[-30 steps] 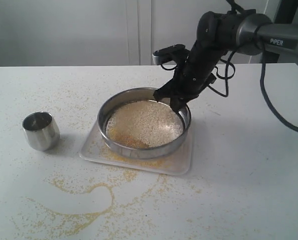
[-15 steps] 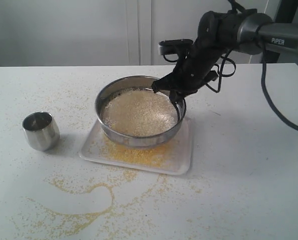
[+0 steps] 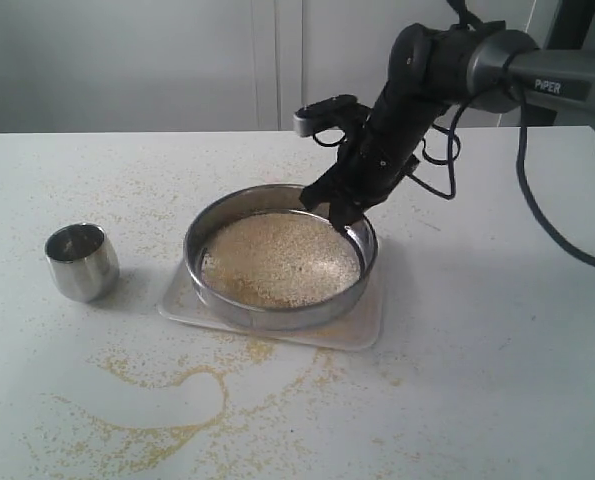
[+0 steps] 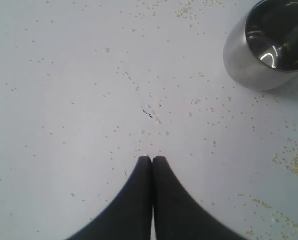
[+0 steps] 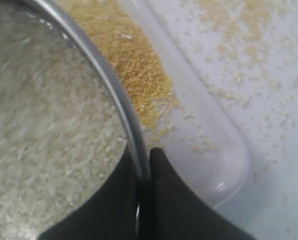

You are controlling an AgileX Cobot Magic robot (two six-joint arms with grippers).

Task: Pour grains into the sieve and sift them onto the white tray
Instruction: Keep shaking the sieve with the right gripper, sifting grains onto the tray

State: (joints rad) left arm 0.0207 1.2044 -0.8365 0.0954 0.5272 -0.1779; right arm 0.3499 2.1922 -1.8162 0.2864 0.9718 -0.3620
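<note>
Right end effector (image 3: 343, 212) pinches sieve (image 3: 277, 314) rim, grains (image 3: 277, 260) inside, white tray (image 3: 365, 328) beneath, contact unclear; left end effector (image 4: 152, 159) fully closed, empty.

One sieve (image 3: 277, 316), one white tray (image 3: 363, 328), one steel cup (image 3: 81, 262), two claws (left claw (image 4: 152, 159), right claw (image 5: 143, 156))

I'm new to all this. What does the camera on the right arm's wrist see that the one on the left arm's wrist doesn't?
Only the right wrist view: the right gripper pinching the rim of the sieve, pale coarse grains inside it, and finer golden ones lying on the white tray beside the rim. Only the left wrist view: the left gripper shut on nothing, over the table, and a steel cup standing apart from it. Both show dark gripper fingers and loose grains scattered on the table.
</note>
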